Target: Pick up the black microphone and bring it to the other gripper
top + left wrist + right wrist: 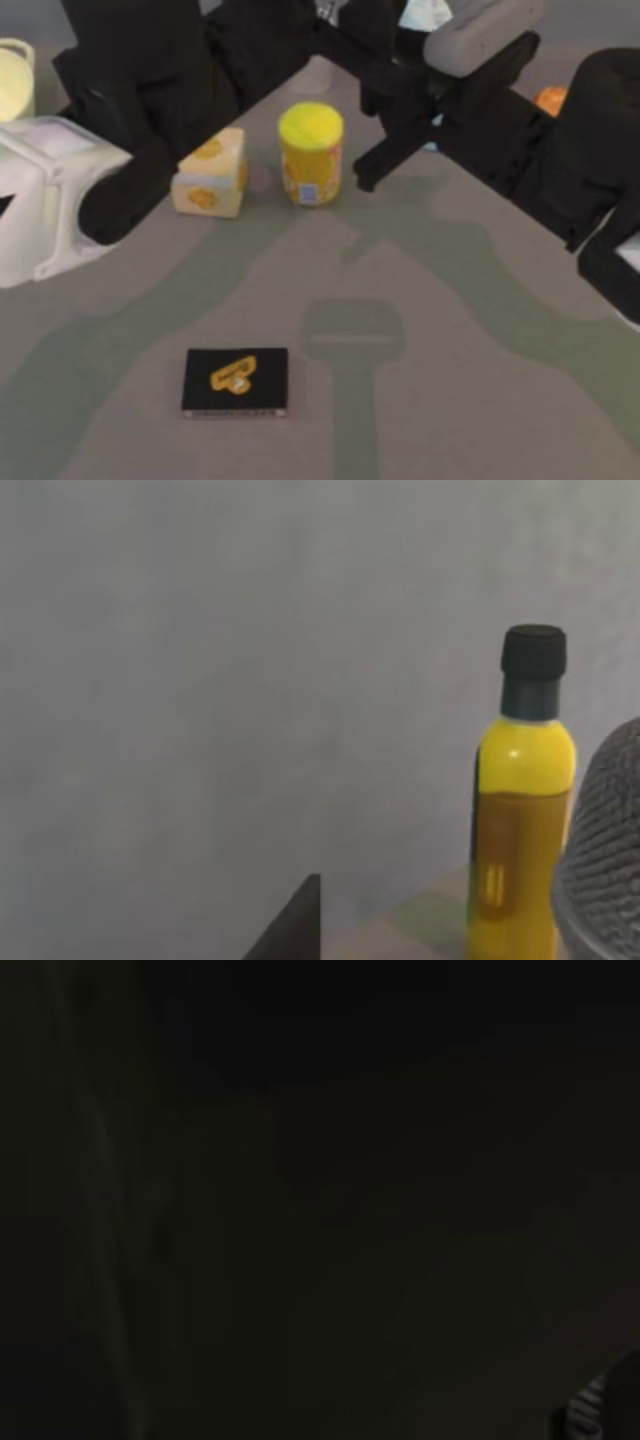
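The black microphone shows only in the left wrist view, as its silver-grey mesh head (608,855) close up at the picture's edge, raised off the table. Its black handle is out of view. In the top view the microphone is hidden among the black arms at the back middle. My left arm with the white boxy segment (45,195) reaches up to that spot. One dark finger (298,928) of the left gripper stands well apart from the mesh head with nothing against it. My right arm with the rounded grey cover (482,30) comes in from the right. The right wrist view is dark.
A yellow can (311,152) and a cream wedge-shaped pack (212,175) stand at the back middle under the arms. A flat black box (236,382) lies near the front. A yellow bottle with a black cap (522,820) stands beyond the left gripper.
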Available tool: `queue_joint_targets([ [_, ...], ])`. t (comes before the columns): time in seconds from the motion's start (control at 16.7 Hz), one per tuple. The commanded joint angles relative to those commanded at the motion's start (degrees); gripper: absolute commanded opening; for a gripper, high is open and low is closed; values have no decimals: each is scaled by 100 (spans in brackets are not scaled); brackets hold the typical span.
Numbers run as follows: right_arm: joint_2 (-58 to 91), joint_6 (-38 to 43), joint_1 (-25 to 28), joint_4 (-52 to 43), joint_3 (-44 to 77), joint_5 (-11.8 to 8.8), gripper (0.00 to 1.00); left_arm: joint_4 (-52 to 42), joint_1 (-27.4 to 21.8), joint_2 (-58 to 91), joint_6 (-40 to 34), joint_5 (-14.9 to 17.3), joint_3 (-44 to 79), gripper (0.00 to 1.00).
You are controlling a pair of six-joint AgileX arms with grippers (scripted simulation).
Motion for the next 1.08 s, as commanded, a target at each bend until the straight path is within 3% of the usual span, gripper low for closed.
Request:
queue_joint_targets([
  [0.42,0,0,0,0,0,0,0,0,0,0,0,0,0,2],
  [0.96,0,0,0,0,0,0,0,0,0,0,0,0,0,0],
  [1.08,0,0,0,0,0,0,15,0,0,0,0,0,0,0],
])
